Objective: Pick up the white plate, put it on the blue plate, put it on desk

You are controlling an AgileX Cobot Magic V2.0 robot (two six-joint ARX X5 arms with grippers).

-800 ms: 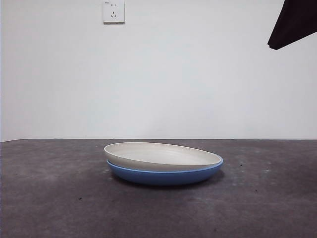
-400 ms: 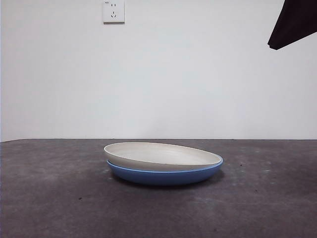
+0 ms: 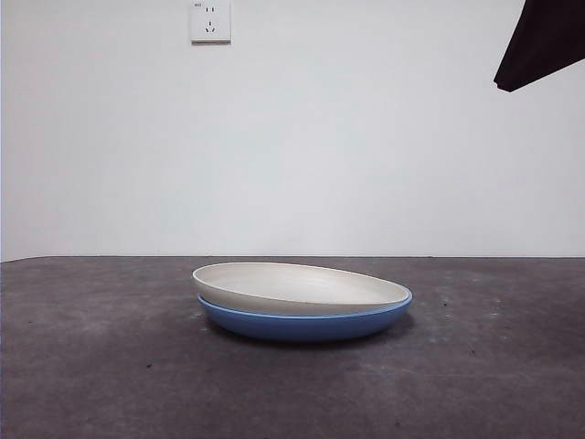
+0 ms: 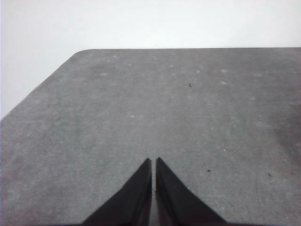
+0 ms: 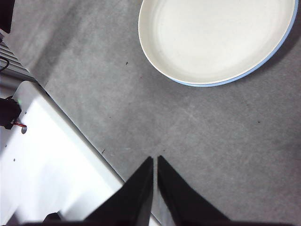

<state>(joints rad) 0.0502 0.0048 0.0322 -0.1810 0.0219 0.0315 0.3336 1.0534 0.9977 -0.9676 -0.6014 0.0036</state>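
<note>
**White plate nested in blue plate, both grippers clear**

The white plate [image 3: 297, 286] sits inside the blue plate [image 3: 306, 322], slightly tilted, on the desk [image 3: 101, 366]. From the right gripper [image 5: 154, 162], jaws pressed together and holding nothing, the stacked plates lie well apart at about one o'clock. The left gripper [image 4: 153, 164], also closed and empty, hangs over bare desk.

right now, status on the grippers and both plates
Left gripper shut, over bare desk. Right gripper shut, off to the side of the plates. White plate sits tilted in blue plate. Nothing in the way.
</note>
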